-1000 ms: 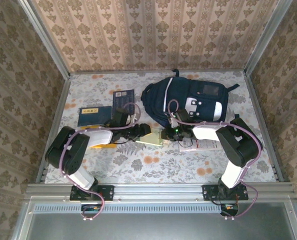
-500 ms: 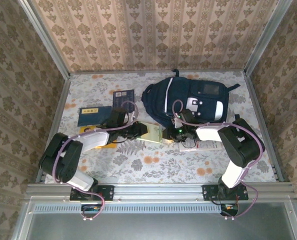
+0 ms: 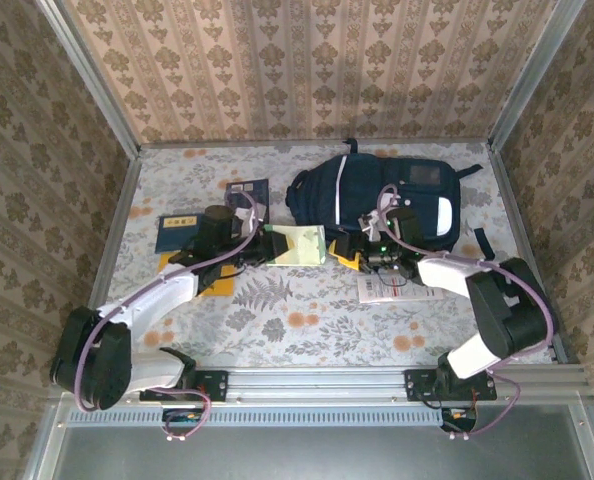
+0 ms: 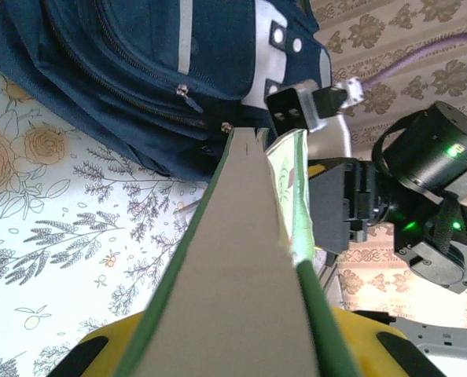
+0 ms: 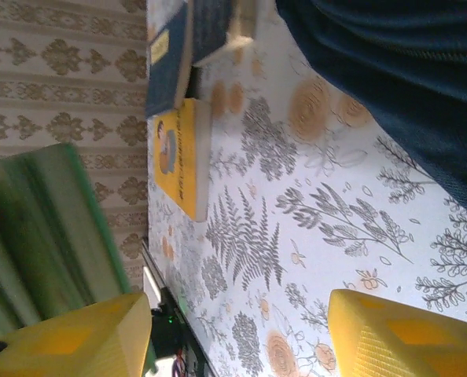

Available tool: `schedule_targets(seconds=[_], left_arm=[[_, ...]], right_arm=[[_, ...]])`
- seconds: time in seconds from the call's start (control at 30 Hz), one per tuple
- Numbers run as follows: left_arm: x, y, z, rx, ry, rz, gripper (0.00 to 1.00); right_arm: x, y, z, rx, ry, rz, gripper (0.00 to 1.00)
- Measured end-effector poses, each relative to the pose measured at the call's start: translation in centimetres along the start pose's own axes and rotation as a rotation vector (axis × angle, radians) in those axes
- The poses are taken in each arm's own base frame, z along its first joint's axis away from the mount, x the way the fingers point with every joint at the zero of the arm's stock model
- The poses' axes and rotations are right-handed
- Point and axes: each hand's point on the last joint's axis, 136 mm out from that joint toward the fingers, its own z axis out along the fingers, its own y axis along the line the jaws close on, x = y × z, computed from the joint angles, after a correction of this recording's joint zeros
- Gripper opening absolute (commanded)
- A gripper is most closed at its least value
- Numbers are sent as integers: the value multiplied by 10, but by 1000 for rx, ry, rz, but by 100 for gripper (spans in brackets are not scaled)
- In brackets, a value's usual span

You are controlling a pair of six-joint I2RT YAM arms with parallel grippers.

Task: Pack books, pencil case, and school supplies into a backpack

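Left arm (image 3: 162, 293) and right arm (image 3: 447, 272) have black joints and white link shells. Lilac cables (image 4: 442, 49) loop along both. Black bases (image 3: 192, 383) are bolted at the bottom of the frame. Fingers (image 5: 398, 334) are yellow. A green light (image 4: 454, 149) glows at right.

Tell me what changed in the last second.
The left gripper closed on the pale green pad and carried it up toward the backpack; the right gripper opened, letting it go. The books and white packet stayed put.
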Motion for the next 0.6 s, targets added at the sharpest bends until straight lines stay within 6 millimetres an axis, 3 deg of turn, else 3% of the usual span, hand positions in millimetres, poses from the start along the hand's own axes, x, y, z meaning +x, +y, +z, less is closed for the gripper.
schedule_targets(seconds=[0.2,0.37,0.6], left_arm=[[-9,5,-16,-35,-30,-11,0],[-23,22,-39,-111,-82,-45,0],[-38,30,-69,-229,-134,-27,2]], right_arm=[[-18,16,-22,121,-79,-111,58],[-52,26,-35,252,-165,-168,55],[-118,12,-17,455,-226,-139,54]])
